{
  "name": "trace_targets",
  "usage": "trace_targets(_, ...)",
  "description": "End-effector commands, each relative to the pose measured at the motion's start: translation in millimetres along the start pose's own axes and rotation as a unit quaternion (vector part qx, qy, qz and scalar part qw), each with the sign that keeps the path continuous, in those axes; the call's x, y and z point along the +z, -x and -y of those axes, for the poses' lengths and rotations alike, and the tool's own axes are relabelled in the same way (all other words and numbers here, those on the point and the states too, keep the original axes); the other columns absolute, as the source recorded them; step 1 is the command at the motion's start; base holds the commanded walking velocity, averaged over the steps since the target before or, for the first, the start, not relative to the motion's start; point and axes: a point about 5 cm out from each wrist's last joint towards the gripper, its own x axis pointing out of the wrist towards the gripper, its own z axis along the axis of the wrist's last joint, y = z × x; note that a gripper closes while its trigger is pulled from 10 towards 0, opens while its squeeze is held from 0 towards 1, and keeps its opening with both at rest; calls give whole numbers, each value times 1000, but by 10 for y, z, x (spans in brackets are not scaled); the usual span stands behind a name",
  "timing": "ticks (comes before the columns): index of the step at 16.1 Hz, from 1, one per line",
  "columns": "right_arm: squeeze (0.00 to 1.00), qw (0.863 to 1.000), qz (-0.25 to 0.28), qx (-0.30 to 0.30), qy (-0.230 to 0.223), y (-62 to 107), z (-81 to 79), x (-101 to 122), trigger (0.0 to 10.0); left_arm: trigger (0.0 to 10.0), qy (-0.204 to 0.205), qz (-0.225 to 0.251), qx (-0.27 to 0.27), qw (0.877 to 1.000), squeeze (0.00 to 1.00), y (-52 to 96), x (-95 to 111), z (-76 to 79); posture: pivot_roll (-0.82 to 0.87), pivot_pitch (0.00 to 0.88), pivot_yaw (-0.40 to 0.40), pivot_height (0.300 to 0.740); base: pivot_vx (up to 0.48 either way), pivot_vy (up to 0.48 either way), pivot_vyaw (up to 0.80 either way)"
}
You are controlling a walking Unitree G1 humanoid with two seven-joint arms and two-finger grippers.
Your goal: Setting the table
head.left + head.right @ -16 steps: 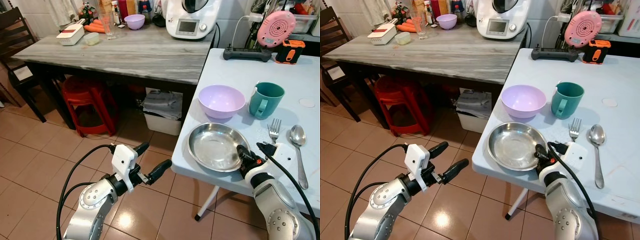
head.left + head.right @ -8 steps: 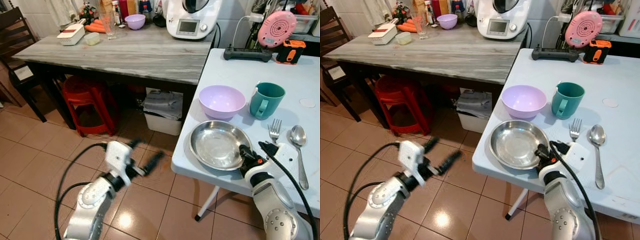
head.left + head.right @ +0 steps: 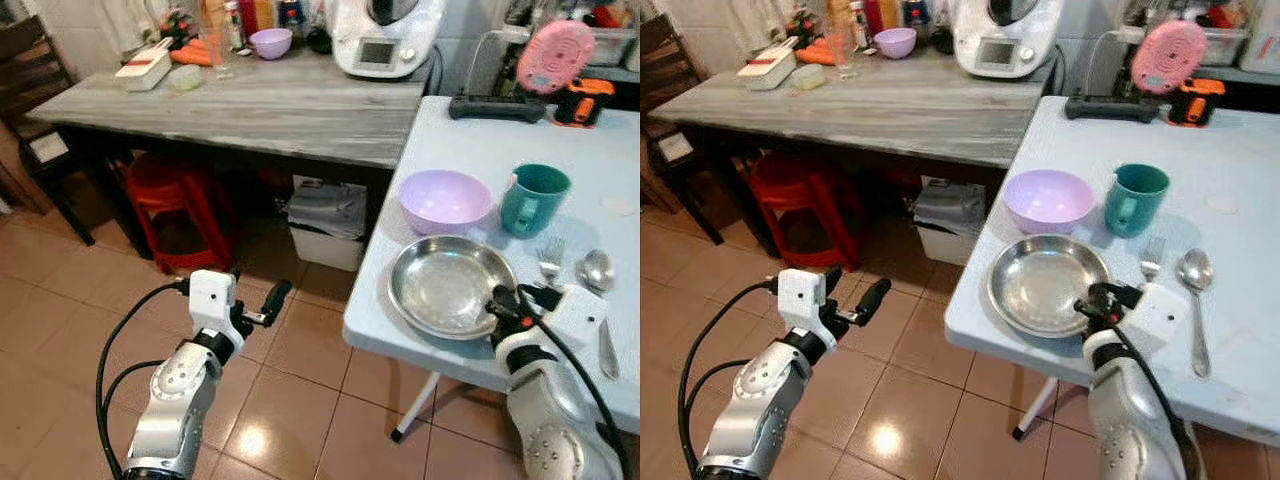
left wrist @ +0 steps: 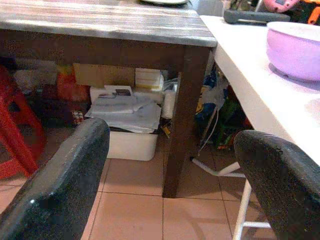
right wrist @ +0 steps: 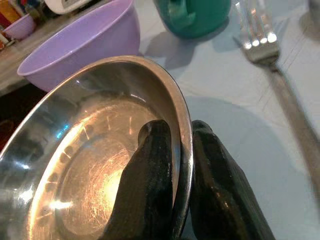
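Our right pincer [image 5: 172, 200] is clamped on the right rim of the steel plate [image 3: 440, 290], stiff, light, likely slippery; left pincer [image 4: 170, 185] apart.

On the white table [image 3: 1240, 180] a steel plate [image 3: 1045, 283] lies near the front edge, the right gripper [image 3: 1098, 300] at its right rim. Behind it stand a purple bowl [image 3: 1047, 200] and a teal mug [image 3: 1134, 199]; a fork [image 3: 1152, 256] and spoon [image 3: 1195, 300] lie to the right. The left gripper [image 3: 855, 295] hangs over the tiled floor [image 3: 700, 290], fingers apart
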Motion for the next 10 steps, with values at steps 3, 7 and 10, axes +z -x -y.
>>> trace_targets(3,0,1000,8,-10,24,14,18,5,10000,10000,10,2,11,1000,0,-30,21,-32,-138,54,103,740,0,480,-738)
trace_targets(7,0,999,18,-5,37,9,-9,20,10000,10000,11,4,7,1000,0,-38,19,-12,-138,51,104,740,0,480,0)
trace_targets(10,0,999,23,-3,43,5,-20,31,10000,10000,13,5,4,1000,0,-51,21,9,-139,51,105,740,0,480,0)
